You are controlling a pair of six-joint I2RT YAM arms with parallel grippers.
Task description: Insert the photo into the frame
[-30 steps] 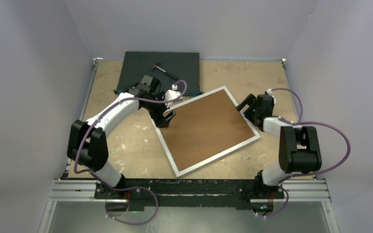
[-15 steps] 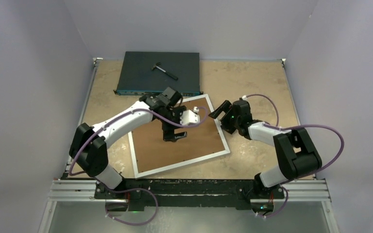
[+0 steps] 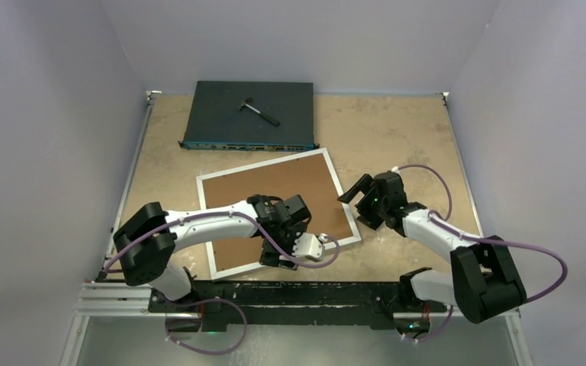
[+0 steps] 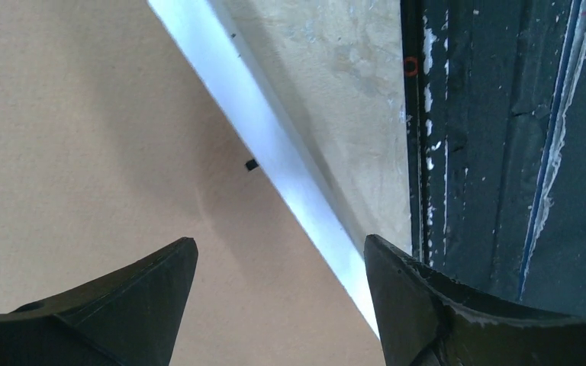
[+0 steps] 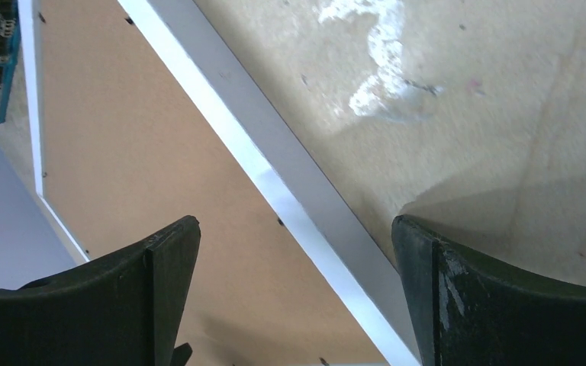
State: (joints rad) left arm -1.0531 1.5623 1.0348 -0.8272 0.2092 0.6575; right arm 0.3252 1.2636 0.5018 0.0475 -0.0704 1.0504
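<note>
Beyond the frame [image 3: 262,164], dark box [image 3: 221,114]

The table [image 3: 397,130] is a tan, worn board with pale scuffed patches, walled in on three sides and ending in a dark rail [image 3: 336,293] at the near edge. A white-edged frame [image 3: 275,187] lies flat on it left of centre, brown back up and turned slightly askew, its near left corner just beside the rail. A flat dark box [image 3: 221,118] lies at the far left, close to the frame's far edge.
</note>
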